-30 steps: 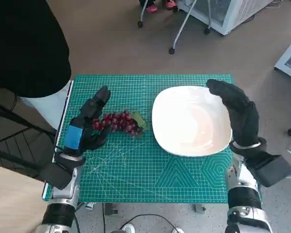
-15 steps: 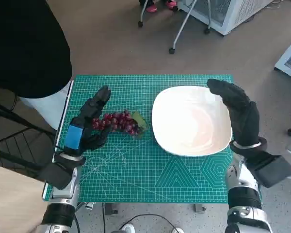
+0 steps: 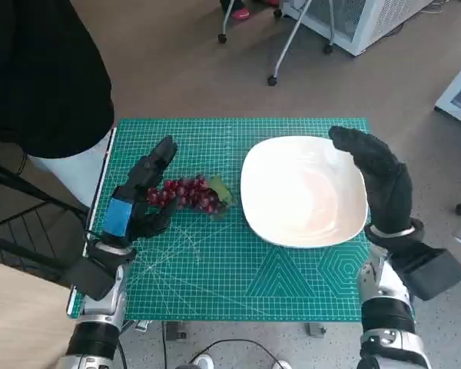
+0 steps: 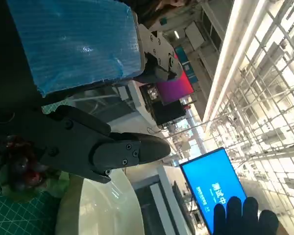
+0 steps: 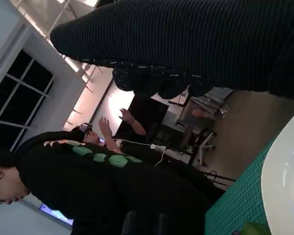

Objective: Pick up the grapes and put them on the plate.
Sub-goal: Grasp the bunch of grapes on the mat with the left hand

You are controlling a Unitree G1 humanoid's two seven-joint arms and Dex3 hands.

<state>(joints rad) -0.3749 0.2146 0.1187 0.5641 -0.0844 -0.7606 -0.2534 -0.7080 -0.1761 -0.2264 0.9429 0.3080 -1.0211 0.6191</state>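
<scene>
Head view: the grapes [image 3: 188, 194] lie on the green mat [image 3: 215, 269], their long axis running across the table toward the plate [image 3: 303, 192], which sits just beside them on the robot's right. The left hand [image 3: 138, 200] is above the bunch's outer end, fingers spread; whether they already touch the fruit cannot be told. This hand is plainly the nearer one. The right hand [image 3: 380, 181] hovers over the plate's far right rim, fingers loosely extended, holding nothing. No writing is legible on the mat, only grid lines.

Left wrist view: the black fingers [image 4: 98, 147] stand apart, unclosed, with the grapes [image 4: 14, 161] below them and the plate [image 4: 103, 205] past that. A blue screen [image 4: 210, 181] carries large Chinese characters.

Right wrist view: the glove [image 5: 196, 44] fills the frame's upper part; finger posture cannot be told here. A person in dark clothing [image 5: 88, 191] is near. The plate's edge [image 5: 284, 181] shows.
</scene>
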